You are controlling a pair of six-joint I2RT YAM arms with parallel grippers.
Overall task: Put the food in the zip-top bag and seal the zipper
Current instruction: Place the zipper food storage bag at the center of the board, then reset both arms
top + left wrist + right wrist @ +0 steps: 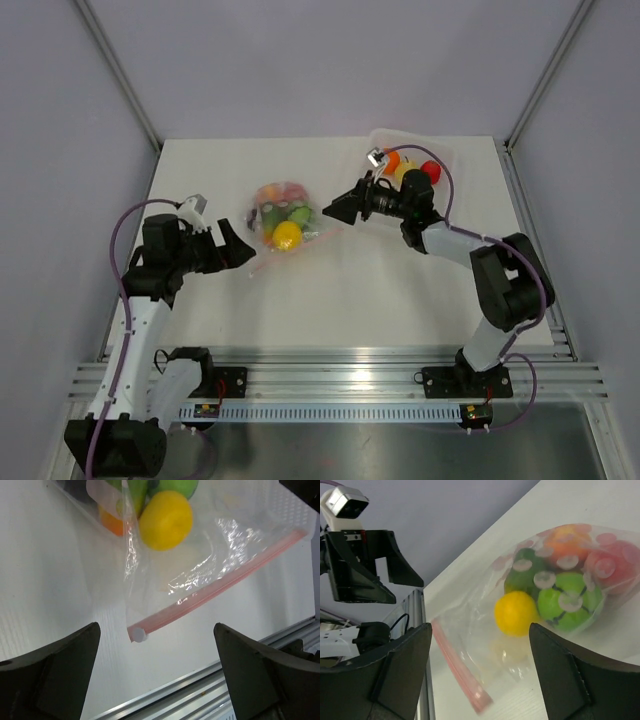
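White tabletop (350,300) is filling my overhead feed, with pale grey walls (300,60) rising behind it and ribbed aluminium rails (340,372) running along the near edge.

I am seeing the zip-top bag (285,215), its zipper end still up off the table, at about 11 o'clock from the table's middle, between my two tools. The left gripper (156,645) is sitting just off the bag's 7 o'clock corner, its jaws standing wide apart and pinching nothing. The right gripper (333,209) is pointing in from the bag's 3 o'clock side, its jaws likewise spread and clamping nothing. I cannot tell whether either one is brushing the plastic.

The bag is showing as clear, crinkly film, catching glare and carrying pale round dots. The zipper (220,585) is running as a thin, straight pink strip along the edge nearest the arms, ending in a small white slider tab (137,634) at the left gripper's end. I cannot tell whether it is pressed closed.

Most of the food (555,590) is bunching at the bag's far end: glossy, rounded toy pieces, among them a yellow fruit (165,520), a green fruit (565,602) and an orange fruit (567,537).

At 1 o'clock a translucent white tray (420,138) is holding a few more pieces, and the right arm is reaching across its near side, hiding part of it.
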